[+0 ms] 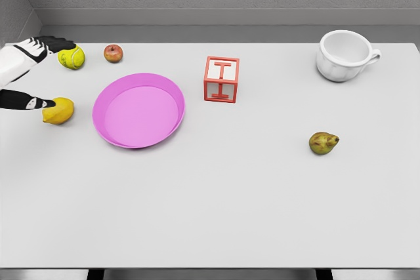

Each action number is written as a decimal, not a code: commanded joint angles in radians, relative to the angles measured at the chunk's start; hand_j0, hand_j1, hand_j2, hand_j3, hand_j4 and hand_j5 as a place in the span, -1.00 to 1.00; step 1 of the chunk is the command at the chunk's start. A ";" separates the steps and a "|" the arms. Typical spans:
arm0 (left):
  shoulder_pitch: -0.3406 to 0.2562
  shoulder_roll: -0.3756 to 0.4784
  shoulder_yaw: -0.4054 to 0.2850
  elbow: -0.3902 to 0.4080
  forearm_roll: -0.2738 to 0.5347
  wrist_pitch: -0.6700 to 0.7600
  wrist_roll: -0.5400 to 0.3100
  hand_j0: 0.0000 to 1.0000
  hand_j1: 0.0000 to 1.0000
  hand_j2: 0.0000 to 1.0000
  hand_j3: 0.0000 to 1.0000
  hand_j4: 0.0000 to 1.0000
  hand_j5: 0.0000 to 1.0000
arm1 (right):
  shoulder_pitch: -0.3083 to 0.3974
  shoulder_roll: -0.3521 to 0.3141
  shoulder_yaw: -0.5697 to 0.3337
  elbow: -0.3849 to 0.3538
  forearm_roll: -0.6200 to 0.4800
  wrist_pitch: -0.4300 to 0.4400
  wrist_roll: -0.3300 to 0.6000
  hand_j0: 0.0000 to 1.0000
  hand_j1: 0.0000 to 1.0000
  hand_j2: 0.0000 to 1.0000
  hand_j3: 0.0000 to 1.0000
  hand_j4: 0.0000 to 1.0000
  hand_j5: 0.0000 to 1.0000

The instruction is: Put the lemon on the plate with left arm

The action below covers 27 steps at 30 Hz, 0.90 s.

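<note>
Here, left hand (29, 73) fingers (41, 103) touch the oval lemon (58, 110)

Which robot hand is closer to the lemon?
The left hand. It is at the table's left edge, a finger touching the lemon and others by the tennis ball. The right hand isn't in view.

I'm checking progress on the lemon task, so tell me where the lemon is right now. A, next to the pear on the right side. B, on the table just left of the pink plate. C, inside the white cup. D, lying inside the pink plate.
B: the lemon lies on the table just left of the pink plate, with the left hand at it.
</note>
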 commanded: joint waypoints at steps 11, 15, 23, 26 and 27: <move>0.029 0.042 0.009 0.019 -0.093 0.001 -0.203 1.00 1.00 1.00 1.00 1.00 1.00 | 0.000 0.000 0.002 0.003 -0.002 0.000 0.002 1.00 1.00 1.00 1.00 1.00 1.00; 0.035 0.032 0.007 0.025 -0.094 0.001 -0.318 1.00 1.00 1.00 1.00 1.00 1.00 | 0.000 0.000 0.002 0.003 0.000 0.000 0.002 1.00 1.00 1.00 1.00 1.00 1.00; -0.041 -0.036 0.003 0.214 -0.099 0.001 -0.369 1.00 1.00 1.00 1.00 1.00 1.00 | 0.000 0.000 0.002 0.003 0.000 0.000 0.002 1.00 1.00 1.00 1.00 1.00 1.00; -0.095 -0.080 -0.007 0.292 -0.140 0.001 -0.389 1.00 1.00 1.00 1.00 1.00 1.00 | 0.000 0.000 0.002 0.003 0.000 0.000 0.002 1.00 1.00 1.00 1.00 1.00 1.00; -0.120 -0.112 -0.011 0.292 -0.200 0.001 -0.389 1.00 1.00 1.00 1.00 1.00 1.00 | 0.000 0.000 0.002 0.003 0.000 0.000 0.002 1.00 1.00 1.00 1.00 1.00 1.00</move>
